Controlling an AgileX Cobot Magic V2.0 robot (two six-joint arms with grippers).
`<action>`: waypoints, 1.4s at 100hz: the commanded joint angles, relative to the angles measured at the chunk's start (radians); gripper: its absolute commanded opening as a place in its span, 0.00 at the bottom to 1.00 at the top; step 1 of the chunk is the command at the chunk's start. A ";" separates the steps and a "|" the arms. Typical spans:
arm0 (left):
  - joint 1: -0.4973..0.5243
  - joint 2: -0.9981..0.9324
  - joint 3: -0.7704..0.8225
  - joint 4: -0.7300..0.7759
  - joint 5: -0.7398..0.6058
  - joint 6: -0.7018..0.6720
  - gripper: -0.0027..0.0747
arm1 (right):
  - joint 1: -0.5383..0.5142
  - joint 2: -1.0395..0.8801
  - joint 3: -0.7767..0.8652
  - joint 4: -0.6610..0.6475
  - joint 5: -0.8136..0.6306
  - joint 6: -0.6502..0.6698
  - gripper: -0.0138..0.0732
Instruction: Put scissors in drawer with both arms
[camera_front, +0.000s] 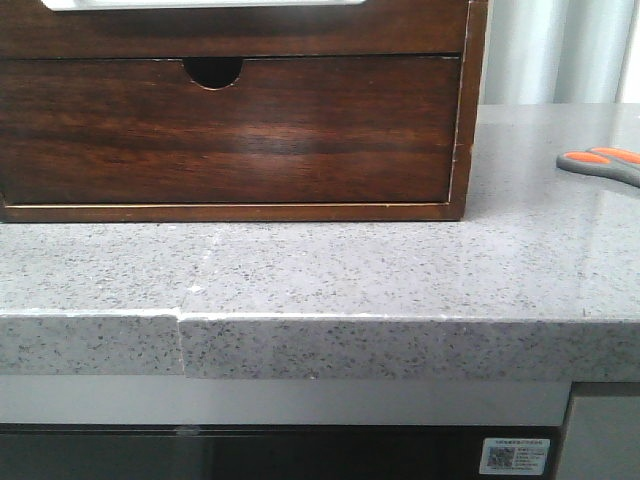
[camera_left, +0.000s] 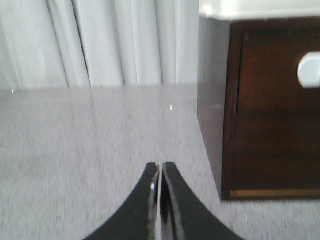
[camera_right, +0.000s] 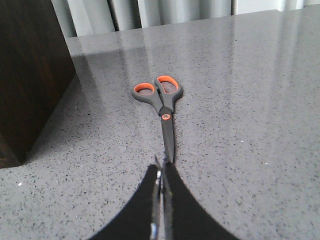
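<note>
The scissors (camera_front: 600, 165), grey handles with orange inner loops, lie flat on the stone counter at the far right of the front view, well right of the wooden box. In the right wrist view the scissors (camera_right: 162, 105) point their blades toward my right gripper (camera_right: 161, 167), which is shut and empty, its tips just over the blade tip. The drawer (camera_front: 230, 130) is closed, with its half-round notch (camera_front: 213, 72) in the top edge. My left gripper (camera_left: 160, 165) is shut and empty over bare counter, left of the drawer (camera_left: 275, 115). Neither arm shows in the front view.
The wooden box frame (camera_front: 476, 100) surrounds the drawer and stands on the speckled grey counter (camera_front: 320, 270). The counter's front edge (camera_front: 320, 320) runs across the near side. The box's dark side (camera_right: 30, 75) stands close to the scissors. Pale curtains (camera_left: 100, 40) hang behind the counter.
</note>
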 joint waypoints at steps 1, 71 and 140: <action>0.002 0.072 -0.044 0.023 -0.184 0.001 0.02 | 0.000 0.056 -0.051 0.001 -0.085 -0.014 0.09; -0.091 0.606 -0.223 0.864 -0.753 -0.051 0.53 | 0.000 0.090 -0.037 0.001 -0.101 -0.014 0.09; -0.446 0.936 -0.537 1.153 -0.314 -0.050 0.48 | 0.000 0.090 -0.037 0.001 -0.098 -0.014 0.09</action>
